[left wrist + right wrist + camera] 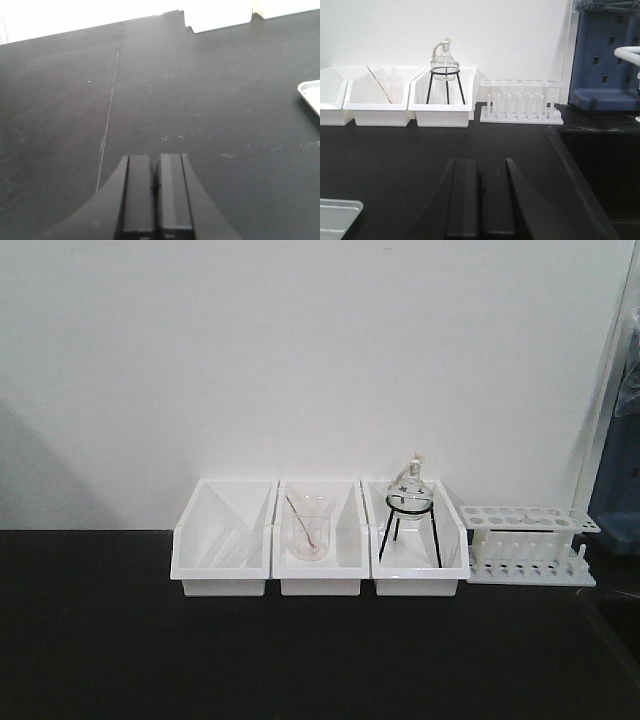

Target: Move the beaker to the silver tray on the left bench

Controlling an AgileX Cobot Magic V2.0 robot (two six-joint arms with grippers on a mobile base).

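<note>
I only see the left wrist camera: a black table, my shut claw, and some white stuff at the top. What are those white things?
Observer: Three white plastic bins, side by side against the wall.
Operator: Is anything inside them?
Observer: The middle one holds a pink-tinged glass beaker with a thin rod. The right one holds a round glass flask on a black tripod.
Operator: And the shiny bit at my right edge?
Observer: That is a flat silver metal tray. The right wrist view shows its corner lying on the black top, left of the shut right claw.
</note>
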